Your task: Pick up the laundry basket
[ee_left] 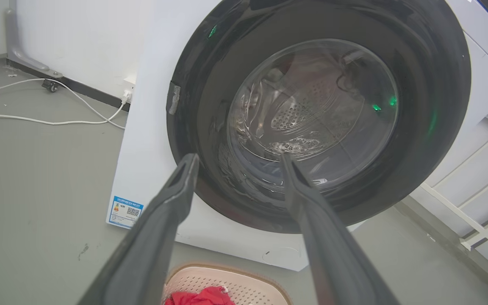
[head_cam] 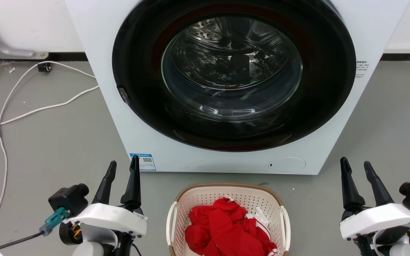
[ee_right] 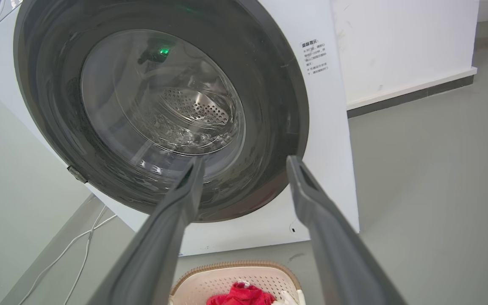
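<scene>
At 6 o'clock in the head view, on the grey floor (head_cam: 48,153) just before the washer (head_cam: 137,135), sits the laundry basket (head_cam: 205,199). Its near end is cut off by the frame edge, so its full length cannot be told. A heaped red garment (head_cam: 222,227) hides the basket's bottom, with a scrap of white cloth (head_cam: 262,216) at the garment's 2 o'clock. The basket is cream, perforated and round-cornered, with a brown woven-look rim and white side handles (head_cam: 171,222) at 9 and 3 o'clock. The left gripper (head_cam: 124,160) stands at the basket's 9 o'clock and the right gripper (head_cam: 355,161) at its 3 o'clock. Both are well apart from it, fingers parted and holding nothing. Behind, the washer's door glass (head_cam: 231,67) is closed, and what lies in the drum is hard to make out. A white cable (head_cam: 48,106) trails at 9 o'clock. The left wrist view, past the parted left gripper (ee_left: 239,156), catches the basket's far rim (ee_left: 227,267) at 6 o'clock and adds a white rail frame (ee_left: 472,228) at 4 o'clock. The right wrist view, past the right gripper (ee_right: 246,158), shows the same rim (ee_right: 235,266) and a printed label (ee_right: 315,57) at 1 o'clock.
</scene>
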Available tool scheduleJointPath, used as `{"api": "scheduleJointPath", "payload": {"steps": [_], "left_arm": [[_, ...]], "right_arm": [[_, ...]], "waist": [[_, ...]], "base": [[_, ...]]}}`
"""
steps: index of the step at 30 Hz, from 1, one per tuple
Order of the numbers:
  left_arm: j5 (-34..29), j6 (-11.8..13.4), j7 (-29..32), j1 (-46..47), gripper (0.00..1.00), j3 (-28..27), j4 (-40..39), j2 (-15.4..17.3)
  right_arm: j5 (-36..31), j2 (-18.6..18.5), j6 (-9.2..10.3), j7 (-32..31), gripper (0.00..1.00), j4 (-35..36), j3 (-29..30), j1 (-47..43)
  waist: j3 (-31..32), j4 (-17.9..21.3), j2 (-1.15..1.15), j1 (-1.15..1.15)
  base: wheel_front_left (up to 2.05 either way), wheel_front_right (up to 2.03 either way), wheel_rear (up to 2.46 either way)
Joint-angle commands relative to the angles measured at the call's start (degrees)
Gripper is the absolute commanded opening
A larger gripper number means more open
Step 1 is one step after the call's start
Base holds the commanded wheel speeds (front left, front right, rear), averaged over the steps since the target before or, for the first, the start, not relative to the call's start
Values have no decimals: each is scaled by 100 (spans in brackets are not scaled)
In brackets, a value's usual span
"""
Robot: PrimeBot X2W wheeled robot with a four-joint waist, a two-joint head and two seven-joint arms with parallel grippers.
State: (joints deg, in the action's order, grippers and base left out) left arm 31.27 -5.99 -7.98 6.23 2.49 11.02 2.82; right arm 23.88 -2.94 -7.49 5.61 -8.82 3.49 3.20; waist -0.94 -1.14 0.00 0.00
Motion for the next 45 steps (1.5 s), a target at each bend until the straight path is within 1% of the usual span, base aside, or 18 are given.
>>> {"api": "scheduleJointPath", "payload": {"steps": [1,22,31,45], "left_arm": [[-203,22,-65,140,100,21,-42,17],[-1498,168,-354,233,100,166,132,99],[-1911,282,-459,233,100,167,146,96],[-2403,346,-610,257,100,189,261,74]], "right_arm": [[-217,-1,0,55,100,97,3,-6],[-1579,4,0,51,100,131,58,-65],[-2020,6,1,74,100,126,33,-79],[-2556,8,1,105,100,87,15,-101]], "waist": [[-3,-2,0,0],[-17,-26,0,0],[-21,-22,0,0],[-8,-33,0,0]], "base": [[0,0,0],[0,0,0],[0,0,0],[0,0,0]]}}
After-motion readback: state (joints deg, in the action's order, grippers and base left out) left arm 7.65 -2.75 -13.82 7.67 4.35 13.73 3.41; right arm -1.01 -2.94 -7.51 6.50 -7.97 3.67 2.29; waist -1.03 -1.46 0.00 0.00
